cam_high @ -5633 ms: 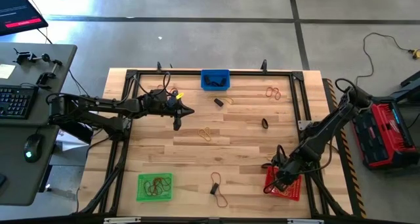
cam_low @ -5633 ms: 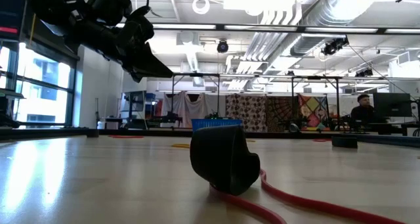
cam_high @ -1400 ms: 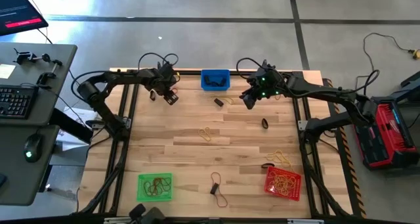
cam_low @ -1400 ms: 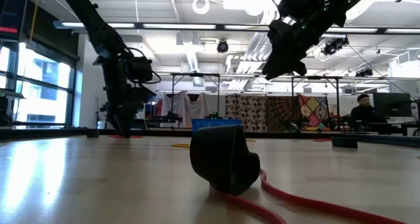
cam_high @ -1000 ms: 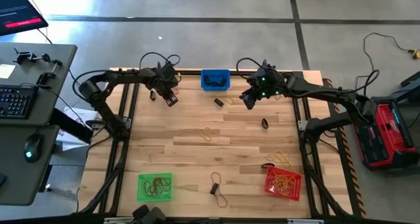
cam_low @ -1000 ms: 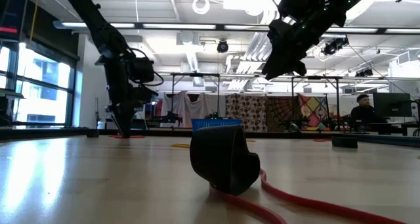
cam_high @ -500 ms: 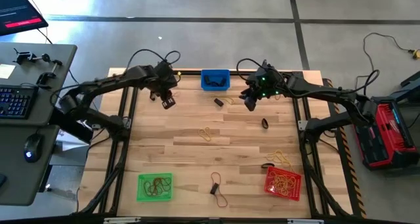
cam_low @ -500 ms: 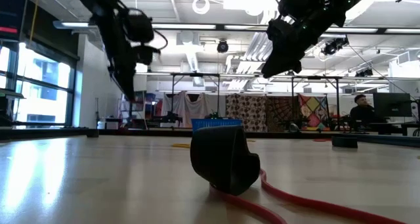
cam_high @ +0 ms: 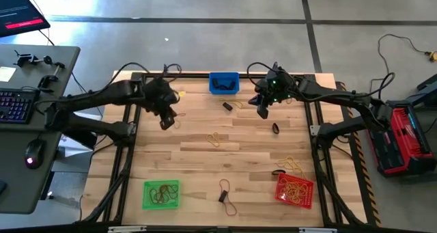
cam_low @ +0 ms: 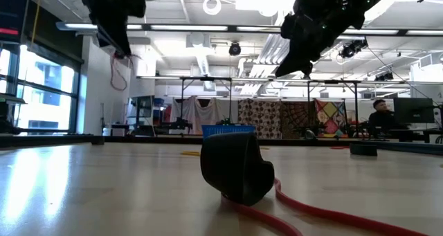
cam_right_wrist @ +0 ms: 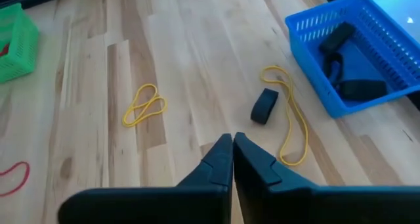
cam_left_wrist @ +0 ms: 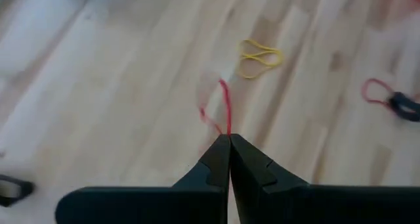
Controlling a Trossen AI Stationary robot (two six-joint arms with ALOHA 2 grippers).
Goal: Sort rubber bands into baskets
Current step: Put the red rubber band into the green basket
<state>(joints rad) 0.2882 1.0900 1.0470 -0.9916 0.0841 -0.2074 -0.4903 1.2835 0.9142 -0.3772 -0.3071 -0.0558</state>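
Note:
My left gripper [cam_high: 166, 121] hovers over the table's left half, shut on a thin red rubber band [cam_left_wrist: 221, 108], which shows in the low view as a red loop [cam_low: 120, 73] under it. My right gripper [cam_high: 263, 112] is in the air near the far edge, right of the blue basket [cam_high: 224, 83], shut with nothing between its fingers [cam_right_wrist: 232, 140]. Below it lie a black band [cam_right_wrist: 264, 106] and a yellow band [cam_right_wrist: 289, 129] on the wood. The green basket [cam_high: 162, 195] stands near left, the red basket [cam_high: 294, 190] near right; both have bands in them. My left gripper pinches the red rubber band's upper end [cam_left_wrist: 227, 131] between its two fingertips. The fingers slant down from the table's left side. The band hangs slack below them as a narrow loop, lifted clear of the table.
Loose bands lie about: a yellow one [cam_high: 215, 139] mid-table, a black one [cam_high: 275, 128] right of it, red ones [cam_high: 284, 96] at the far right, yellow ones [cam_high: 292, 165] beside the red basket, a black and a reddish one [cam_high: 224, 194] near the front edge. A dark frame rims the table.
My left gripper has risen from the table's far left corner and swung a little to the left, carrying the red band up off the wood. My right gripper has risen from over the red basket and moved to near the far edge, shut on nothing.

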